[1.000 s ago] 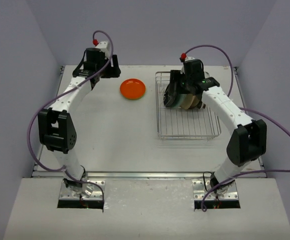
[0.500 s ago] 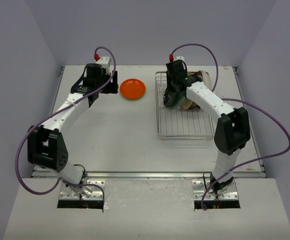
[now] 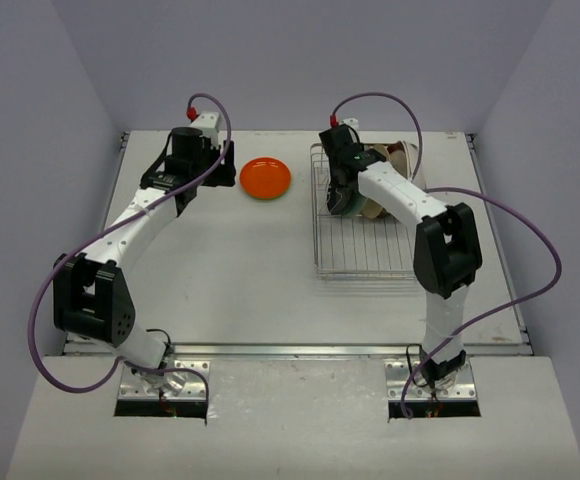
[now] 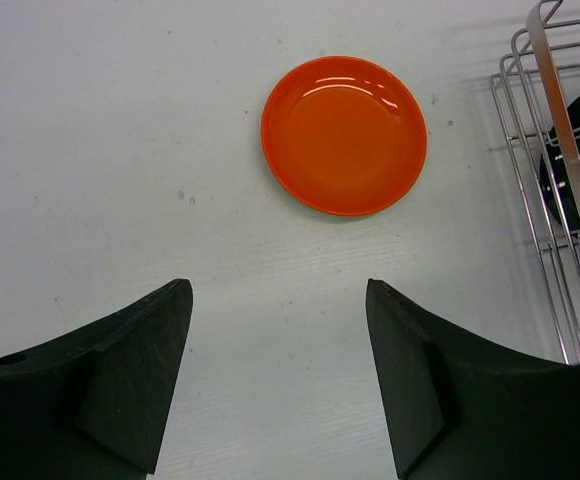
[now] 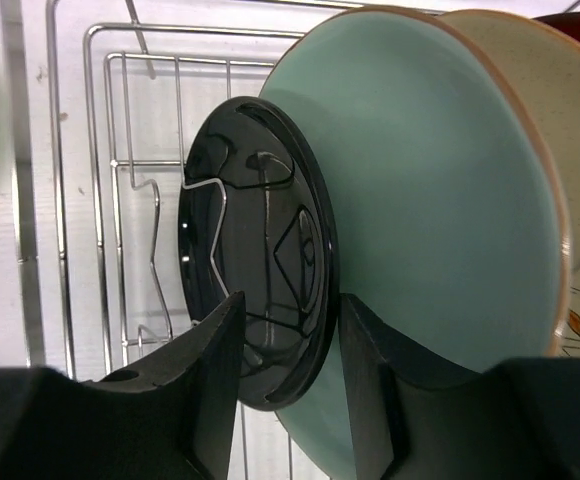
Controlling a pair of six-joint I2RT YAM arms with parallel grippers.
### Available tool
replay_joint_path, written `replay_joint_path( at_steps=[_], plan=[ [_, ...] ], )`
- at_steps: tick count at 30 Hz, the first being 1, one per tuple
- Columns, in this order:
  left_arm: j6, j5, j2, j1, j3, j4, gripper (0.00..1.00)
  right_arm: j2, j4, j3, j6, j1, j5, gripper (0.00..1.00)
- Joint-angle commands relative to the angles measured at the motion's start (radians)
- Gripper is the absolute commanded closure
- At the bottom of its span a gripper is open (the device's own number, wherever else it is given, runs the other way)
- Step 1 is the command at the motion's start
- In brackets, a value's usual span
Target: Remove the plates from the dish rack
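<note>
Dish rack: the dish rack sits on the far right of the bench. Its plates stand on edge at its far end, held upright by the wire prongs.
Plates in rack: the black plate is leftmost in the row. The pale teal plate leans close behind it, then the cream plate. Anything beyond that is hidden.
Unloaded: the orange plate lies flat on the bench, face up, just left of the rack and apart from it.
Right jaws: they are down in the rack astride the black plate's edge, one finger on its open face and the other in the slot between black and teal. I cannot tell whether the pads are pressing or only bracketing the rim.
Why this hold: an outermost plate has one free face, so a rim pinch is probably the only way in.
Left jaws: spread wide and holding nothing, they hang over bare bench just left of the orange plate, looking down at it.
Step in hand: judged to be taking the black plate.
Risk: the teal plate may drag or tip as the black one lifts.
</note>
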Motion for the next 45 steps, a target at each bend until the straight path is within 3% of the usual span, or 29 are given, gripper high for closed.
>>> replay_joint_path(
  at_steps=[1,11,15,17,22,28,31,33,35,40,45],
  plan=[
    [0.007,-0.005,-0.056,-0.01,-0.005,0.046,0.32,0.028,0.02,0.06,0.024,0.001,0.06,0.61],
    [-0.017,0.015,-0.036,-0.009,0.004,0.047,0.31,-0.018,0.019,0.053,0.023,-0.005,0.059,1.0],
    [-0.028,0.018,-0.024,-0.009,0.014,0.043,0.29,-0.054,0.049,0.052,-0.02,-0.003,0.061,1.0],
    [-0.019,0.037,-0.011,-0.009,0.023,0.033,0.16,-0.075,0.06,0.067,-0.052,-0.002,0.064,1.0],
    [-0.007,0.034,0.016,-0.008,0.067,-0.004,0.0,-0.134,0.115,0.097,-0.134,0.004,0.083,1.0],
    [-0.02,0.069,0.016,-0.005,0.099,-0.006,0.0,-0.226,0.217,0.104,-0.237,0.016,0.084,1.0],
    [-0.019,0.177,0.0,0.005,0.102,0.005,0.0,-0.276,0.233,0.093,-0.265,0.016,0.013,1.0],
    [-0.01,0.432,-0.03,0.025,0.088,0.043,0.01,-0.323,0.19,0.094,-0.256,0.016,-0.157,1.0],
    [-0.042,0.555,-0.055,0.033,0.064,0.087,0.02,-0.362,0.175,0.066,-0.227,0.016,-0.326,1.0],
    [-0.136,0.709,-0.062,0.036,0.062,0.135,0.11,-0.403,0.156,0.007,-0.147,0.016,-0.637,1.0],
    [-0.171,0.782,-0.042,0.039,0.073,0.131,0.25,-0.405,0.144,0.001,-0.094,0.016,-0.818,1.0]
  ],
)
